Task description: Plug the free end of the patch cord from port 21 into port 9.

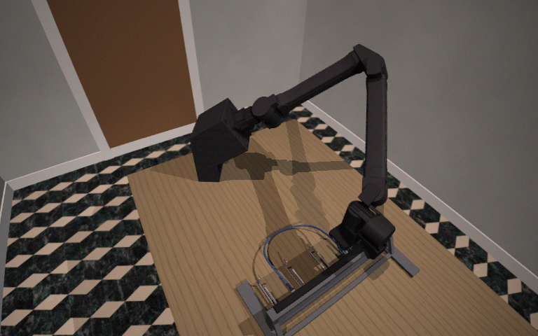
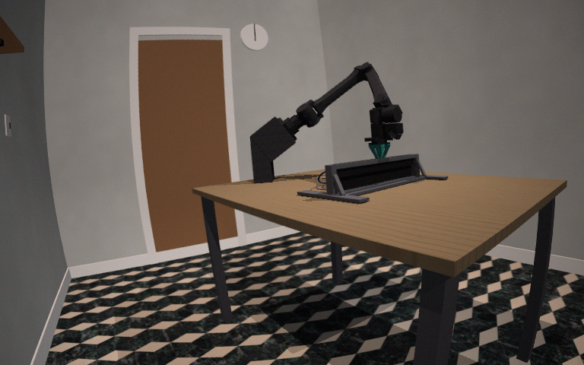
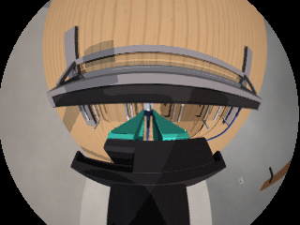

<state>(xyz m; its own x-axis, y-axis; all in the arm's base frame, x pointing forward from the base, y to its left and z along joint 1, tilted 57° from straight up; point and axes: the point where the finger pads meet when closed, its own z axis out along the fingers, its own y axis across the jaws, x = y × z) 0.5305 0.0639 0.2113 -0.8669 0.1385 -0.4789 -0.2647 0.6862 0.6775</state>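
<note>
The pincer (image 1: pixel 343 249) (image 2: pixel 379 157) (image 3: pixel 148 113) is clamped on the small clear-tipped plug (image 3: pixel 148 107) of the slim blue patch cord (image 1: pixel 297 226) (image 3: pixel 220 137). From the top view, the plug end is at the far-right part of the long grey-and-black metal rack (image 1: pixel 317 282) (image 2: pixel 353 163) (image 3: pixel 155 93); the cord loops back to its near-left part. The plug's long axis looks square to the panel, its nose towards the jacks; I cannot tell whether it has latched. The sole black jointed arm (image 1: pixel 375 130) (image 2: pixel 340 88) (image 3: pixel 150 202) reaches over the table (image 1: pixel 198 221) (image 2: pixel 430 206) (image 3: pixel 155 23), elbow high, wrist pointing down. I'd expect a straight push panelwards, gentle enough to spare the unfastened rack, then release.
</note>
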